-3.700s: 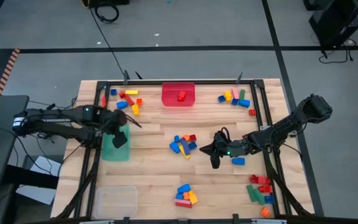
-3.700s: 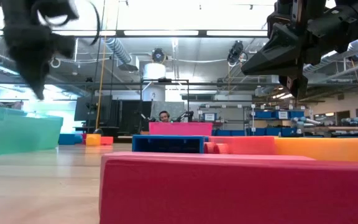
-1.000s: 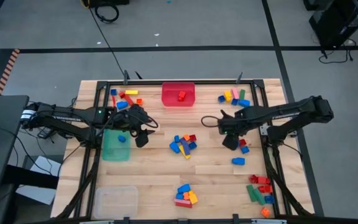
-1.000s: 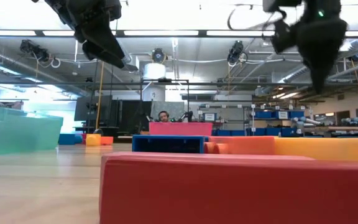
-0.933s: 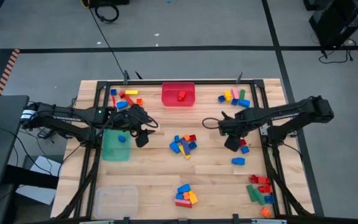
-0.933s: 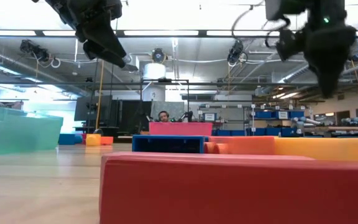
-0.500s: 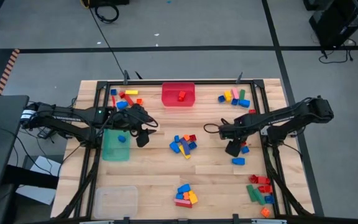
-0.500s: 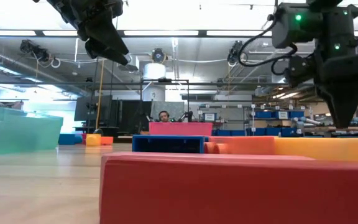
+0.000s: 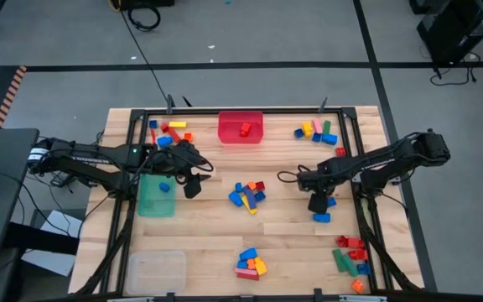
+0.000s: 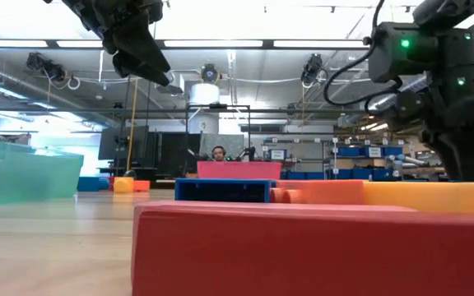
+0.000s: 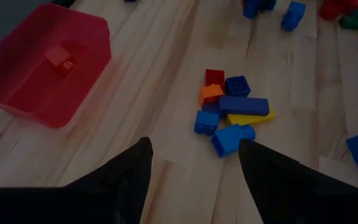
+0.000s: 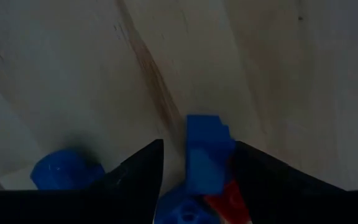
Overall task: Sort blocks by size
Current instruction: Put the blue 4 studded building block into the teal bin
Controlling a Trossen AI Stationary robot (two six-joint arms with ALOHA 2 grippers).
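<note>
Your right gripper [image 9: 318,204] sits toward 3 o'clock from the table centre, its arm reaching in from the 3 o'clock edge with the wrist pitched steeply down. Its fingers [image 12: 135,180] stand apart, tips low near the tabletop. Your left gripper [image 9: 191,186] sits toward 9 o'clock from centre, raised, its arm extended from the 9 o'clock side. Its fingers [image 11: 126,180] are spread wide and hold nothing.
</note>
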